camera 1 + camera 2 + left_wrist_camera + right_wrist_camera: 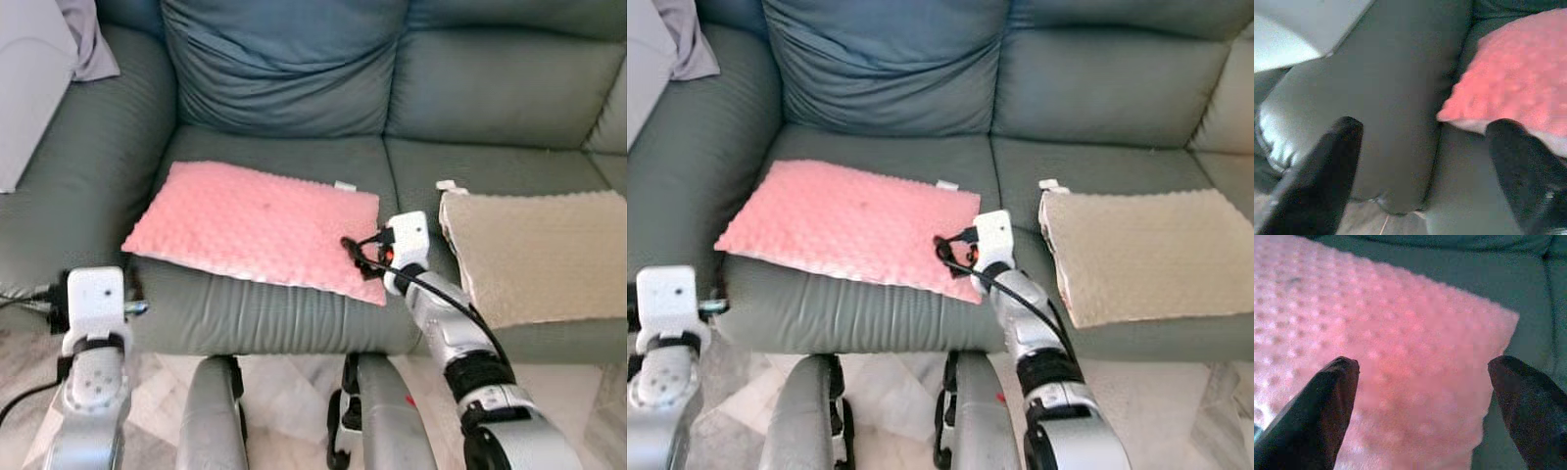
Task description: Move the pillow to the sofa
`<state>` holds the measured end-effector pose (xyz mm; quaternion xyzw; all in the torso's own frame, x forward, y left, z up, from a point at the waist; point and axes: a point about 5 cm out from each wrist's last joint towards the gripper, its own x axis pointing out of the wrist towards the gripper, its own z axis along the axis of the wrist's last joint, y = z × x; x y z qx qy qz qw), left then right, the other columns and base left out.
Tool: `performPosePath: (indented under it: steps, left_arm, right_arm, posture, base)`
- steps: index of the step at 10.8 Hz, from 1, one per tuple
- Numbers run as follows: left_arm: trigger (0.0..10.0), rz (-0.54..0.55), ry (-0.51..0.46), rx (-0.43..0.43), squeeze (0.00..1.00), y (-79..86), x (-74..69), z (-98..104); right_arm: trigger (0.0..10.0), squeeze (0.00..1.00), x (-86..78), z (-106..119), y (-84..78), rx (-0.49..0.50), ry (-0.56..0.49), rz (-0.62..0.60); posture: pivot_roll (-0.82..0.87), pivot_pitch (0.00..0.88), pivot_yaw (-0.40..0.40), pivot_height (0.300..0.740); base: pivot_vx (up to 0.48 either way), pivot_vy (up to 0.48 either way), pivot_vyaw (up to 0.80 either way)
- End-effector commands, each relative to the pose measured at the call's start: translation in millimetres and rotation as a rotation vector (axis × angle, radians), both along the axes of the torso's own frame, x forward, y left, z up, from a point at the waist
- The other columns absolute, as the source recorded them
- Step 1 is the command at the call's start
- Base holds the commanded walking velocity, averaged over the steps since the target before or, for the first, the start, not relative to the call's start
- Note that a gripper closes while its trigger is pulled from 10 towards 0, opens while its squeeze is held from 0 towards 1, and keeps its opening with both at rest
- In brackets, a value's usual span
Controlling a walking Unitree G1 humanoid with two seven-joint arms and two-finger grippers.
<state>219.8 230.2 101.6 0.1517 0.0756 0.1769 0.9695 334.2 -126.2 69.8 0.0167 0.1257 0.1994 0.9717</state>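
Evidently the right gripper (364, 251) hung spread wide over the near right corner of the pink pillow (250, 223), clasping nothing. The left gripper (1425, 166) gaped too, off the pillow's near left corner by the sofa (88, 166) arm. The pillow, dimpled and soft, lay flat on the sofa's left seat, so delivery looked done. Next, I judged, both arms should draw back clear.

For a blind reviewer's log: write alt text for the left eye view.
A pink pillow lies flat on the left seat of a grey-green sofa, with the right gripper at its near right corner. A beige pillow lies on the next seat. The left gripper is open by the sofa's front, near the armrest.
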Motion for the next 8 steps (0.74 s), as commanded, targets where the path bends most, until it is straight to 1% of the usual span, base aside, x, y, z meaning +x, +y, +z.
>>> performPosePath:
  steps: [1,3,5,6,7,8]
  left_arm:
    - [10.0,-0.019,0.023,-0.003,1.0,-4.0,-3.7,-1]
    - [10.0,-0.043,0.048,-0.012,1.0,-10.7,-6.1,-1]
    - [10.0,-0.044,0.06,-0.011,1.0,-10.6,-7.3,0]
    - [10.0,-0.047,0.067,-0.015,1.0,-11.6,-5.8,0]
    - [10.0,-0.051,0.074,-0.022,0.98,-13.4,-3.8,0]
    - [10.0,-0.056,0.08,-0.028,0.95,-15.9,-2.9,-1]
  right_arm:
    - [10.0,1.0,-2.6,-7,0.9,0.019,0.044,0.011]
    - [10.0,1.0,-8.5,-26,6.4,0.079,0.176,0.036]
    - [10.0,1.0,-11.6,-32,7.0,0.068,0.225,0.063]
    - [10.0,1.0,-12.1,-35,1.8,0.042,0.243,0.046]
    - [10.0,1.0,-12.5,-39,-9.5,0.01,0.262,-0.002]
    - [10.0,1.0,-13.4,-42,-22.6,-0.02,0.284,-0.054]
  posture:
    - [0.1,0.221,-0.061,0.632]
    - [0.12,0.236,-0.058,0.632]
    - [0.12,0.244,-0.053,0.632]
    - [0.12,0.246,-0.051,0.632]
    - [0.12,0.245,-0.048,0.632]
    - [0.12,0.245,-0.048,0.632]
  base:
    - [0.0,0.0,0.0]
    - [0.0,0.0,0.0]
    - [0.0,0.0,0.0]
    - [0.0,0.0,0.0]
    - [0.0,0.0,0.0]
    - [0.0,0.0,0.0]
